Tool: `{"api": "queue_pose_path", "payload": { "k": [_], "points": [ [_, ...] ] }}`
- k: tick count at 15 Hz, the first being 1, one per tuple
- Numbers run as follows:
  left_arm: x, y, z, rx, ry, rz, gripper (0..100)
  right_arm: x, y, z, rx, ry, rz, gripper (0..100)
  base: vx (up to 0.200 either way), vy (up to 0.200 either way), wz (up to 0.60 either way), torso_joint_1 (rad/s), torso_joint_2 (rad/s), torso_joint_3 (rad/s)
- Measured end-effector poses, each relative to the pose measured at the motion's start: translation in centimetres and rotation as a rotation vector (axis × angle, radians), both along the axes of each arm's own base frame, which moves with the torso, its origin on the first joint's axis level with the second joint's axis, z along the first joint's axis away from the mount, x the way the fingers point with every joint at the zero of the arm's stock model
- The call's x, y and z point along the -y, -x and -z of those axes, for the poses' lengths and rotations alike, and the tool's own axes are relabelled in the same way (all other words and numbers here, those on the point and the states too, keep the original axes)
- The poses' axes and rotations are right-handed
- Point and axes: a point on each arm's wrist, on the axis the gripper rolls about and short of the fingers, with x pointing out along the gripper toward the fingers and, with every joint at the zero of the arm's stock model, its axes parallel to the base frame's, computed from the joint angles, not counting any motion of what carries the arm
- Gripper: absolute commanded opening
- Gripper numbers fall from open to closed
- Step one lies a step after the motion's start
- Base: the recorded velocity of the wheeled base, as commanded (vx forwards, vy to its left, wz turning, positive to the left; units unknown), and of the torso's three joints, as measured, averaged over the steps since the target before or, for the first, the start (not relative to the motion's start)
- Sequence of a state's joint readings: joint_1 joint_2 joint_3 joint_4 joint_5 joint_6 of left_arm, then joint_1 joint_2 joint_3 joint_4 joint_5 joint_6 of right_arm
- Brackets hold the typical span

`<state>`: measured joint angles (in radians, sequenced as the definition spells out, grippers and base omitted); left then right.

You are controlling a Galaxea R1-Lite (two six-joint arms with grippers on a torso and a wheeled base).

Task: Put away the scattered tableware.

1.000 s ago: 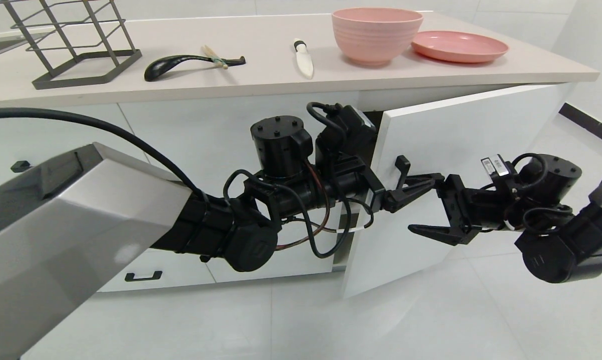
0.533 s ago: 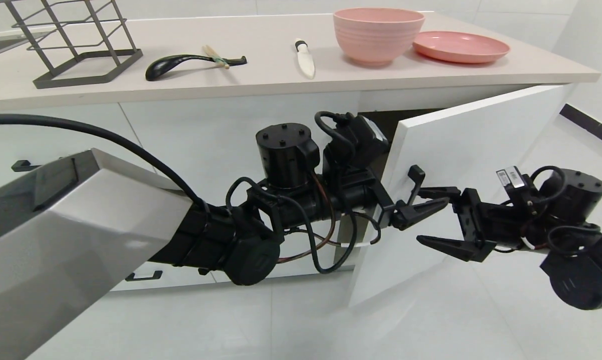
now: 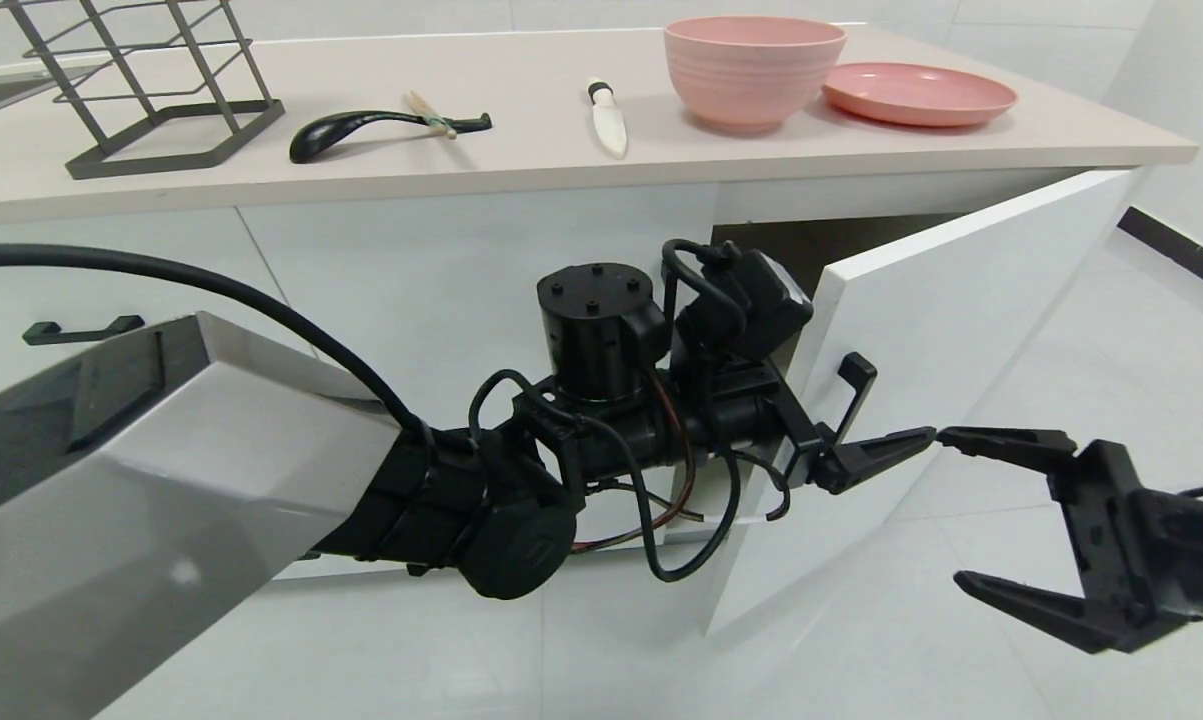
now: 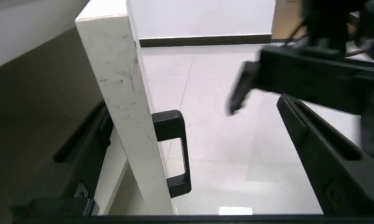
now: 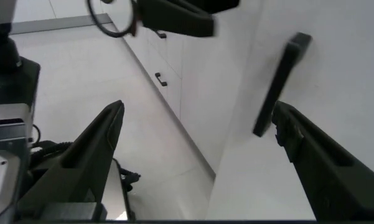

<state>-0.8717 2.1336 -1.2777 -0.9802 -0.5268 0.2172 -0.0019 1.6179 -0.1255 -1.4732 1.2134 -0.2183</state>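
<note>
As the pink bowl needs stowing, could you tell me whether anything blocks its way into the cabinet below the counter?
Yes: the cabinet door stands only partly open across the opening, the left tool straddling its edge beside the handle. The right tool hangs open outside the door. Nothing rests on the pink bowl.

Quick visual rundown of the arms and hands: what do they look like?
The left arm has a boxy silver-grey shell, then black joints, a cylindrical black motor housing, a thick black cable and loose black and reddish wires. The left hand and right hand are matte black, each with two long, tapered, pointed fingers on a blocky base.
</note>
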Motion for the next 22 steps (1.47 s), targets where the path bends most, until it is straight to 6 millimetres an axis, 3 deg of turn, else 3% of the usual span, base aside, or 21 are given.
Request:
{"api": "queue_pose_path", "payload": {
  "k": [6, 11, 16, 22],
  "points": [
    [0.2, -0.3, 1.0, -0.012, 0.0, -0.015, 100, -0.1, 5.7, -2.3, 0.18, 0.01, -0.007, 100, 0.0, 0.0, 0.0, 0.0, 0.0, 0.0],
    [0.8, 1.2, 2.6, -0.03, 0.013, 0.023, 100, 0.0, 7.8, -3.7, 0.297, 0.01, -0.004, 100, 0.0, 0.0, 0.0, 0.0, 0.0, 0.0],
    [2.0, 2.9, 3.3, -0.049, 0.004, 0.073, 100, 0.1, 10.5, -7.2, 0.549, 0.012, 0.032, 100, 0.0, 0.0, 0.0, 0.0, 0.0, 0.0],
    [4.0, 5.0, 4.9, -0.05, -0.002, 0.152, 100, 0.4, 11.4, -9.7, 0.696, 0.023, 0.083, 100, 0.0, 0.0, 0.0, 0.0, 0.0, 0.0]
  ]
}}
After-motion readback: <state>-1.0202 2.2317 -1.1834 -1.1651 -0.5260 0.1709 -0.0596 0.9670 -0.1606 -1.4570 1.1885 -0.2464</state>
